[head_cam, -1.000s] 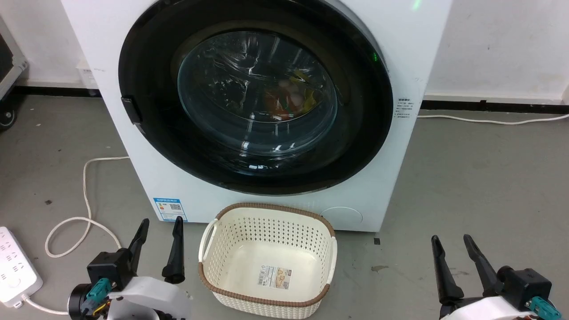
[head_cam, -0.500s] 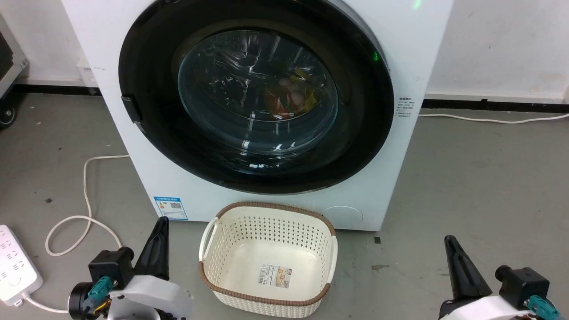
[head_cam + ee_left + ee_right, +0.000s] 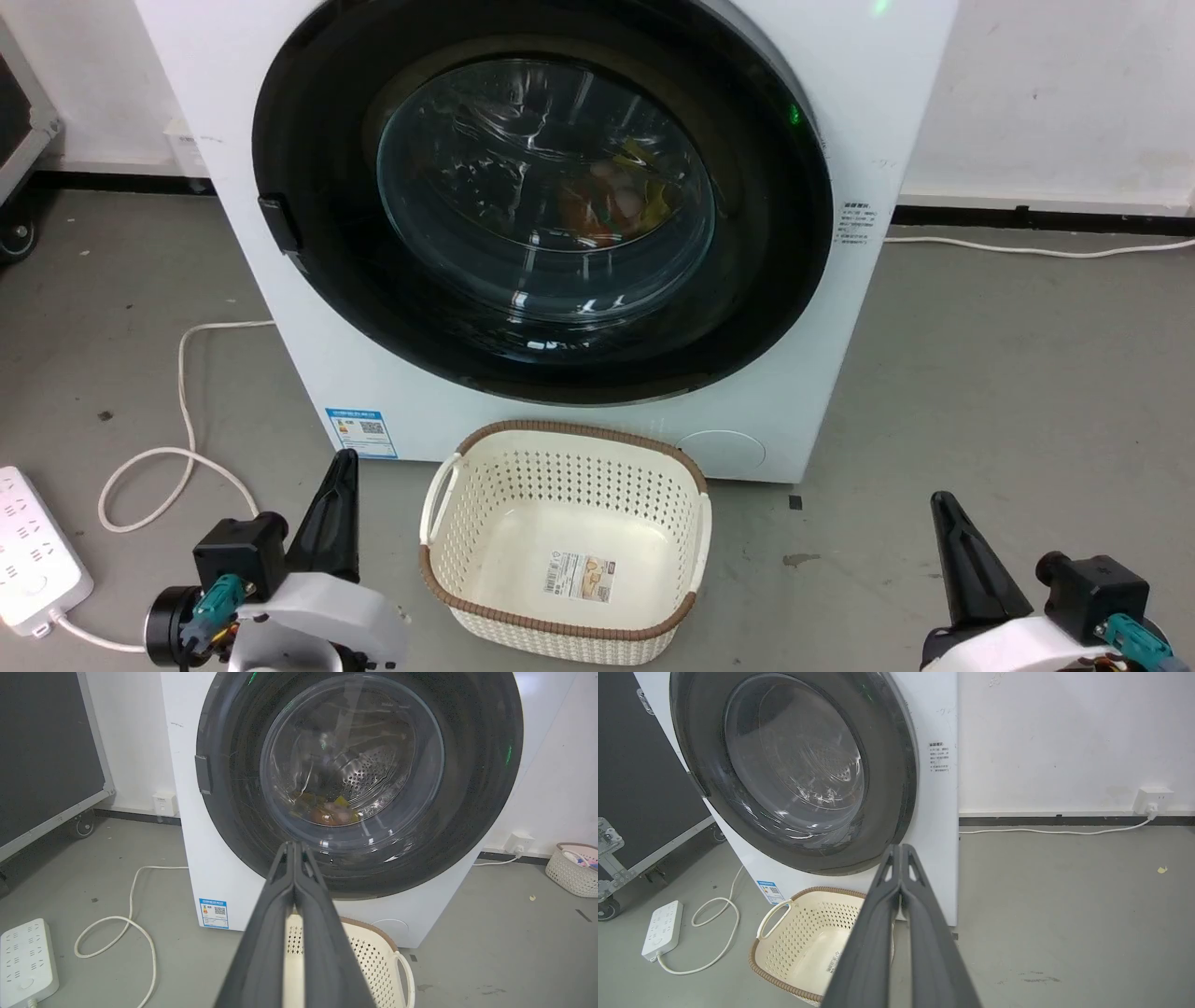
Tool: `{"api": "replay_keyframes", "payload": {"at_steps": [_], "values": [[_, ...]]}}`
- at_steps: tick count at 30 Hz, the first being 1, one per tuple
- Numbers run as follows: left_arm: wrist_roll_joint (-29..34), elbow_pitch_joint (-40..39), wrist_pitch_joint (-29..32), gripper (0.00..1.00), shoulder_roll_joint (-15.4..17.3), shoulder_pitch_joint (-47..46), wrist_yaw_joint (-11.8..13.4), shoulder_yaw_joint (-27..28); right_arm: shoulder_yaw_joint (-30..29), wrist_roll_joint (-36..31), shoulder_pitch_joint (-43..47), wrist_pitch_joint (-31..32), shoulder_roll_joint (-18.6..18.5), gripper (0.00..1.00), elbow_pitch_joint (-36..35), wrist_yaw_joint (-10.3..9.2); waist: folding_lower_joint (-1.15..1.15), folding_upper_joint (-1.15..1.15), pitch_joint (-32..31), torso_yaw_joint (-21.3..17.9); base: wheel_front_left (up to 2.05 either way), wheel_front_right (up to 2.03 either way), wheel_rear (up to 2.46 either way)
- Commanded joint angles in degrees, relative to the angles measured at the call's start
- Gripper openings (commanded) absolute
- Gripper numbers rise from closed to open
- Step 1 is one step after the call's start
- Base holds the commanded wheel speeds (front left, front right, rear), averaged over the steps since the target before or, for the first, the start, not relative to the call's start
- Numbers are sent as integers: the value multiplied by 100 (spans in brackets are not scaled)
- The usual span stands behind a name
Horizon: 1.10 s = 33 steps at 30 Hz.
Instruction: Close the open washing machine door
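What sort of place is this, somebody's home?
Probably a lab or test room dressed as a laundry corner, not a home: the washing machine and laundry basket sit on a bare grey floor, with a power strip lying loose and a wheeled black equipment case beside.

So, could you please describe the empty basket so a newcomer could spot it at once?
Find the white washing machine against the wall; on the grey floor right before it, below its round black door, stands the basket. It is cream and perforated with a brown woven rim and a label inside, unlike the flat white power strip lying to the left.
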Motion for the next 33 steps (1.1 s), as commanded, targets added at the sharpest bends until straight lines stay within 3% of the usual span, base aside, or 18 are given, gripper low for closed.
{"api": "replay_keyframes", "payload": {"at_steps": [1, 33], "values": [[64, -44, 31, 0, -14, 88, 21, 2, 1, -68, -34, 23, -3, 0, -53, -1, 0, 0, 3, 3, 0, 0, 0], [456, -357, 313, 0, -130, 200, 113, 43, 7, -369, -78, 304, -7, 0, -264, -2, 0, 0, 68, 68, 0, 0, 0]]}}
